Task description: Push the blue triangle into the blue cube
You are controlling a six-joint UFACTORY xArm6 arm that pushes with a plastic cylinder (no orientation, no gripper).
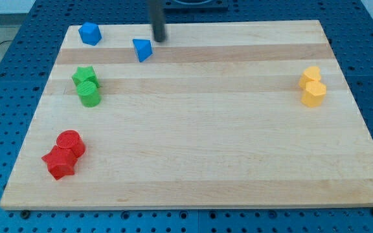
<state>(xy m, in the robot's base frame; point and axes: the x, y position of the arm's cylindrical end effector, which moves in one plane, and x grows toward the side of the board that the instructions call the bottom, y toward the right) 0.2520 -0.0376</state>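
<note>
The blue triangle (142, 49) lies near the view's top, left of centre, on the wooden board (199, 129). The blue cube (90, 33) sits at the top left corner of the board, apart from the triangle. My tip (158, 38) is the lower end of the dark rod coming down from the view's top. It stands just to the upper right of the blue triangle, very close to it; I cannot tell if it touches.
Two green blocks (86, 85) touch each other at the left. Two red blocks (64, 154) touch at the lower left. Two yellow blocks (312, 86) touch at the right. A blue perforated table (5, 84) surrounds the board.
</note>
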